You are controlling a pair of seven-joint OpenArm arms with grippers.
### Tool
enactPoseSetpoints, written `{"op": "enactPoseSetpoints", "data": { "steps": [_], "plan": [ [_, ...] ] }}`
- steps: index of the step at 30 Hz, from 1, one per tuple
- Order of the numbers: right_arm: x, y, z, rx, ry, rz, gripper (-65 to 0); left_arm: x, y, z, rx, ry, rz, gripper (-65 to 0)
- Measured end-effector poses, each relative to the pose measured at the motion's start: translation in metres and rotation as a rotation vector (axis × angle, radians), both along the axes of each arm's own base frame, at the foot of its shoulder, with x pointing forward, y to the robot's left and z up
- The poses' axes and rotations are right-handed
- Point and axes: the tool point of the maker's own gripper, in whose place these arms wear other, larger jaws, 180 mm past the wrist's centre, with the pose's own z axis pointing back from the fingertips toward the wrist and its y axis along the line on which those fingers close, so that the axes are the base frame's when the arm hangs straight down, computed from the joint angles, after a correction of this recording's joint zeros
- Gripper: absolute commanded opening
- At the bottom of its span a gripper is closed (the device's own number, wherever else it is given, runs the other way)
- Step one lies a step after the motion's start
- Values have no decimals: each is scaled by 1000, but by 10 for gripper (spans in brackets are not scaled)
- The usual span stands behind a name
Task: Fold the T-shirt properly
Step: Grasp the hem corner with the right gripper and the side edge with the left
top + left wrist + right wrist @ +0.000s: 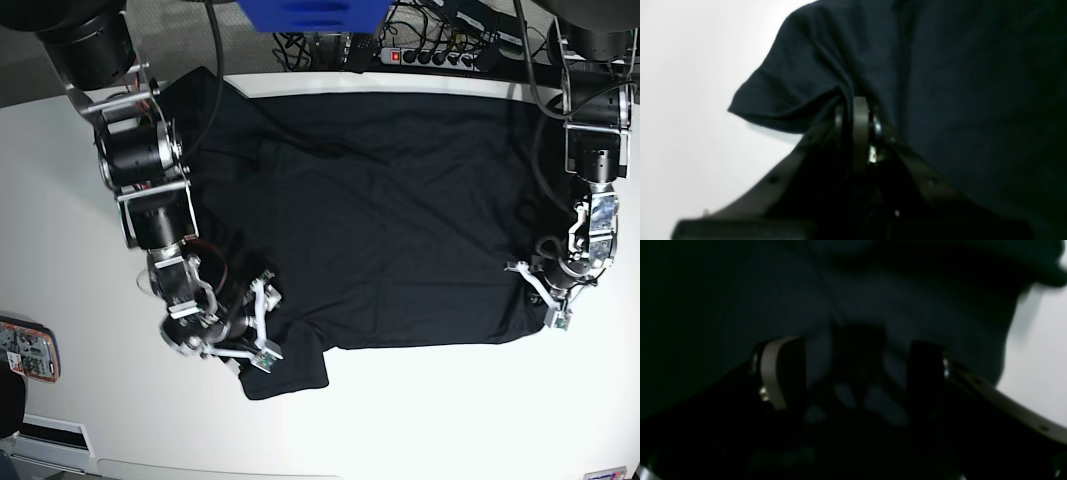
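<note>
The shirt (390, 220) lies spread flat across the white table (80, 420), one sleeve by my right gripper (262, 325), whose jaws stand wide over it; my left gripper (858, 110) is pinched shut on the shirt's edge

The T-shirt (390, 220) is soft, thin black cloth with a matt surface, lying in shallow creases over the table (60, 230), which is smooth, plain white and faintly glossy. On the T-shirt's edge, the left gripper (860, 113) shows dark, hard-looking fingers with a slightly shiny pale band and small glinting metal screws. On the T-shirt's other edge, the right gripper (857, 370) has matt black pads and a smooth grey rim.
</note>
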Motion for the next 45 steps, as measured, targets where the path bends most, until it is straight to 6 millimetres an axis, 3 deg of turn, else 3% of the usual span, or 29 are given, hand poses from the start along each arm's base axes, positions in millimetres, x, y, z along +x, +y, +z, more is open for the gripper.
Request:
{"op": "enactPoseSetpoints", "data": {
  "steps": [4, 6, 9, 12, 15, 17, 19, 22, 24, 26, 29, 31, 37, 42, 45],
  "plan": [
    [7, 44, 7, 164, -17, -1, -172, 2, -9, 1, -19, -3, -16, -650],
    [-1, 39, -1, 145, 22, -10, -172, 3, -10, 2, -19, -11, -19, -650],
    [9, 6, 3, 94, 1, -66, -172, 2, -10, 1, -15, -6, -23, -650],
    [37, -1, 33, 83, -74, -76, -172, 2, -11, 1, -14, -1, -24, -650],
    [67, 21, 80, 150, -173, -50, -172, 3, -12, 2, -19, -8, -26, -650],
    [79, 34, 101, 213, -229, -37, -172, 2, -12, 1, -19, -5, -28, -650],
    [76, 27, 87, 249, -198, -65, -172, 2, -12, 1, -18, -5, -28, -650],
    [46, -13, 29, 186, -67, -127, -172, 2, -12, 1, -18, -4, -28, -650],
    [28, -34, 5, 164, -17, -158, -172, 2, -12, 1, -16, -4, -26, -650],
    [36, -34, 13, 200, -54, -164, -172, 2, -12, 0, -17, -5, -27, -650],
    [71, -30, 47, 239, -185, -224, -172, 3, -15, 2, -19, -10, -34, -650],
    [76, -27, 55, 256, -203, -221, -172, 2, -16, 3, -13, -7, -41, -650],
    [49, -36, 18, 210, -122, -229, -172, -5, -21, 0, -17, -17, -52, -650],
    [50, -46, 11, 200, -145, -283, -172, -6, -21, 0, -28, -19, -50, -650],
    [60, -87, 16, 137, -211, -380, -172, -6, -21, 0, -29, -20, -49, -650]
  ]
}}
